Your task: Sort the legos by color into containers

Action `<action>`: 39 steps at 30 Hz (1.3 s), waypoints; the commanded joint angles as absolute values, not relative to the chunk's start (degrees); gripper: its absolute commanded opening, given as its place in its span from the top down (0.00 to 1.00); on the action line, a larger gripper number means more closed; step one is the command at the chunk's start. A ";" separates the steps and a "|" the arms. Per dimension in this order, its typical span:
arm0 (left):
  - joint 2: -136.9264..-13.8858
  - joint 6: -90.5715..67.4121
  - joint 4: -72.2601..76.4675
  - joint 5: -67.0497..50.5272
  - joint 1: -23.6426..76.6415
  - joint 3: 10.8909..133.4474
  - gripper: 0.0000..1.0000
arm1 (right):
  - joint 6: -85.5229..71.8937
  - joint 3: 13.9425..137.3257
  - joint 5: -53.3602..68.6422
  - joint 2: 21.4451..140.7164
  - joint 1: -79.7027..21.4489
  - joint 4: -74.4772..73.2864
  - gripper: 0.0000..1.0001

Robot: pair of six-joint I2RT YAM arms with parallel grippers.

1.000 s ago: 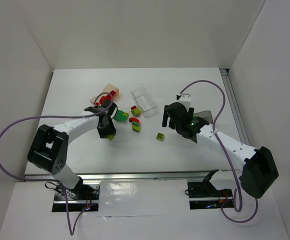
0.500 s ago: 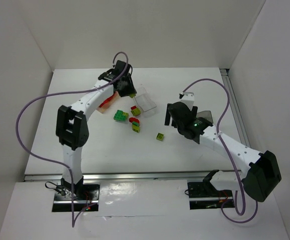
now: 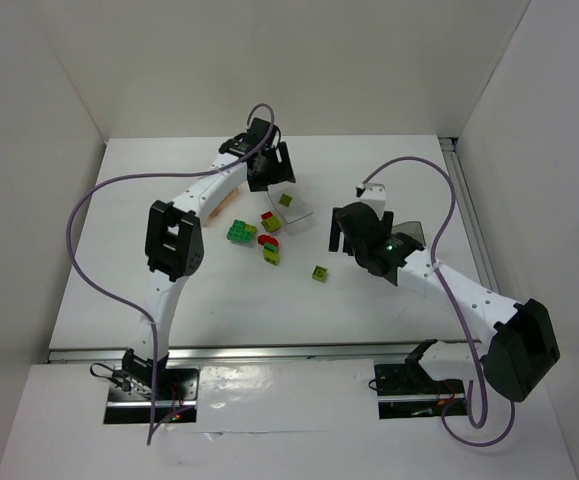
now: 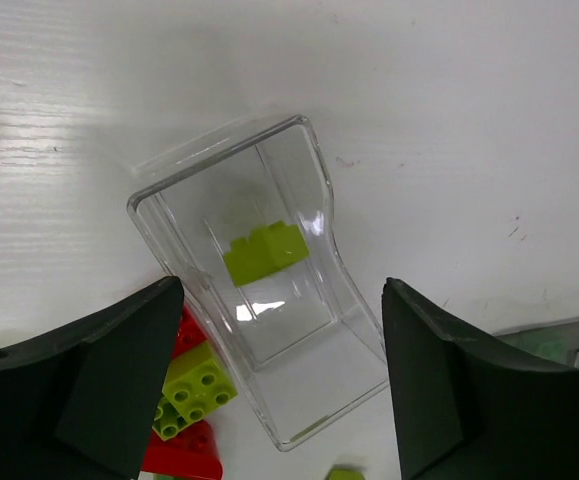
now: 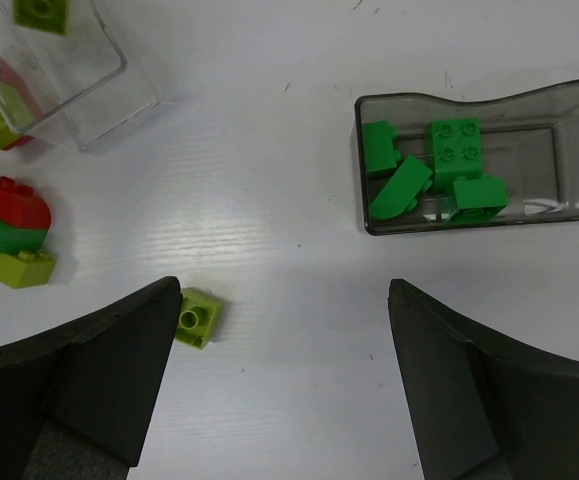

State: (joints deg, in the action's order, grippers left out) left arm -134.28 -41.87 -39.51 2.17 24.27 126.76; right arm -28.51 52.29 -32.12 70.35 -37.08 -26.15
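My left gripper (image 3: 274, 172) hangs open above the clear container (image 4: 347, 290), with nothing between its fingers (image 4: 119, 370). One yellow-green lego (image 4: 264, 250) lies inside that container. My right gripper (image 5: 284, 385) is open over the bare table. A small yellow-green lego (image 5: 198, 317) sits just beside its left finger. The dark grey container (image 5: 360, 165) holds several green legos (image 5: 456, 145). More loose legos lie mid-table: a red, green and yellow-green stack (image 5: 9, 232), a green one (image 3: 239, 231) and a red and yellow-green pair (image 3: 270, 222).
The orange container (image 3: 212, 207) with red legos sits partly under my left arm at the back left. White walls close the table on three sides. Purple cables loop above both arms.
My left arm swung from the near middle out to the clear container and its gripper opened. A yellow-green lego now lies in that container. The right arm barely moved.
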 commanded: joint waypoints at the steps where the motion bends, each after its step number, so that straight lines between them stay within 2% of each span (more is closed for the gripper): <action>1: -130.70 -40.78 -39.73 0.18 24.52 126.92 0.12 | -27.25 54.67 -29.10 71.89 -36.74 -24.61 0.09; 6: -119.47 -39.20 -39.73 -1.41 25.05 119.81 0.14 | -25.83 55.20 -22.41 76.19 -37.35 -21.01 0.07; 11: -100.86 -38.58 -37.44 4.82 25.58 103.73 0.16 | -31.02 55.81 -21.19 83.22 -38.58 -21.01 0.05; 16: -92.65 -38.58 -36.91 6.59 25.58 93.54 0.16 | -32.70 53.17 -18.64 87.36 -38.58 -16.70 0.05; 22: -89.12 -39.11 -36.91 6.59 25.58 87.99 0.17 | -32.17 53.17 -15.38 91.40 -38.58 -15.03 0.06; 24: -89.12 -39.11 -36.91 7.20 25.58 87.98 0.17 | -32.17 53.88 -14.59 93.33 -39.11 -15.55 0.12; 25: -89.12 -39.11 -36.91 7.21 25.58 87.46 0.17 | -32.69 53.88 -14.07 94.04 -39.11 -15.56 0.17; 32: -89.12 -39.11 -36.91 7.21 25.58 87.45 0.17 | -35.77 53.17 -15.21 94.04 -40.17 -17.40 0.29; 34: -89.12 -39.11 -36.91 7.21 25.58 87.45 0.17 | -36.91 53.17 -15.90 94.04 -40.69 -17.40 0.37; 35: -89.12 -39.11 -36.91 7.73 25.58 86.93 0.17 | -36.91 53.17 -16.60 93.52 -41.22 -17.92 0.46; 37: -89.12 -39.11 -36.91 7.73 25.58 86.92 0.17 | -36.91 53.17 -17.57 92.99 -41.84 -18.71 0.54; 39: -89.12 -39.11 -36.91 7.73 25.58 86.92 0.17 | -36.91 54.66 -18.80 92.47 -42.45 -19.34 0.56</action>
